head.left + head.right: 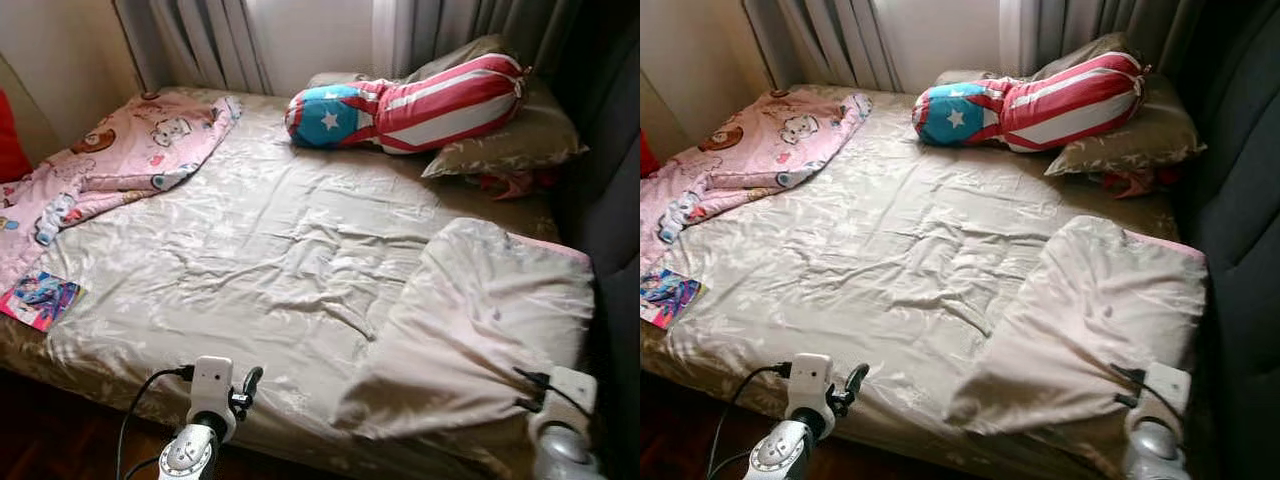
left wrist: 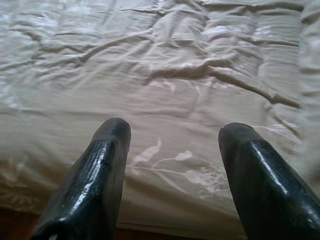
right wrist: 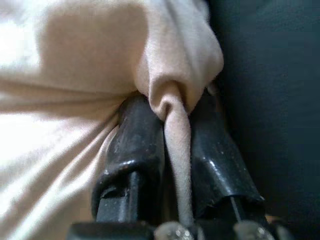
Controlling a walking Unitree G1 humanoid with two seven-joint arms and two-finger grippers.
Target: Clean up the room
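Two tools: both were at the near edge of the bed (image 1: 250, 260), one per arm.
Right tool (image 3: 176, 150): its fingers were clamped together on a pinched fold of the blanket (image 1: 480, 320), near that blanket's near right corner, close beside the dark panel (image 1: 610, 200) along the bed's right side.
Left tool (image 2: 172, 165): its fingers (image 2: 95, 175) stood apart, holding nothing, hovering above the wrinkled sheet (image 2: 165, 65) at the bed's near edge.
Blanket: cream, folded over on itself, it lay on the right near part of the bed; a thin pink edge showed along its far side.
Pink quilt (image 1: 110, 160): patterned with cartoon animals, it lay rumpled across the far left corner and down the left side.
Bolster (image 1: 410, 105): striped red and white with a blue starred end, it rested at the head of the bed, against an olive pillow (image 1: 510, 135).
Booklet (image 1: 40, 298): a colourful one lay on the near left corner, touching the quilt's edge.
Red scrap (image 1: 510, 182): it lay just under the pillow's near edge; what it was could not be told.
Done, as judged: little; only the blanket appeared to be in hand.
Left, as judged: the blanket was yet to be spread or folded away, the sheet smoothed, the quilt straightened, the booklet removed.
Stage: early.
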